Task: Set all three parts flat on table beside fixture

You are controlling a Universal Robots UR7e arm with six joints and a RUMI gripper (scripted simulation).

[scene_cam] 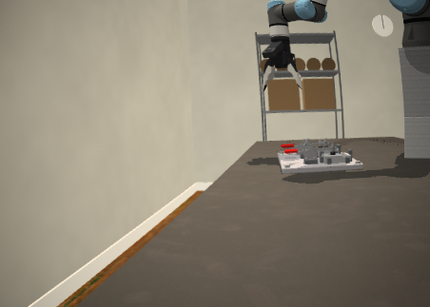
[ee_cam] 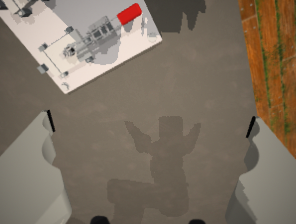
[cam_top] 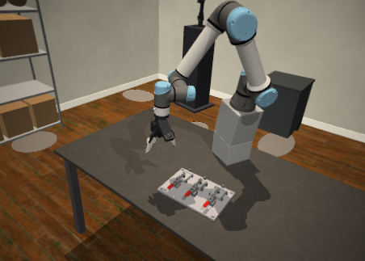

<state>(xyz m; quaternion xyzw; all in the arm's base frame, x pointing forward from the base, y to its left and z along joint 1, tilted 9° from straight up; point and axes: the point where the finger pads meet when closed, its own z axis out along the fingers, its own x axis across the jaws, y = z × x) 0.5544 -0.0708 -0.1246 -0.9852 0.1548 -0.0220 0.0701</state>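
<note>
The fixture (cam_top: 178,196) (scene_cam: 323,168) (ee_cam: 85,77) is a white plate lying on the table, with three grey toggle clamps in a row. Each clamp has a red handle: the left handle (cam_top: 170,186), the middle handle (cam_top: 187,194) and the right handle (cam_top: 206,204). One red handle (ee_cam: 129,14) shows in the wrist view. Small grey parts sit among the clamps and posts; their outlines are hard to tell from the clamps. My gripper (cam_top: 161,149) (scene_cam: 283,88) (ee_cam: 150,114) is open and empty. It hangs above the table, beyond the fixture's left end in the top view.
The table (cam_top: 101,148) (scene_cam: 238,250) has an edge close to the fixture's red-handle side, with wooden floor (ee_cam: 277,75) beyond. The arm's grey pedestal (cam_top: 238,136) stands on the opposite side. A shelf rack (scene_cam: 300,72) and a dark cabinet (cam_top: 283,103) stand away from the table.
</note>
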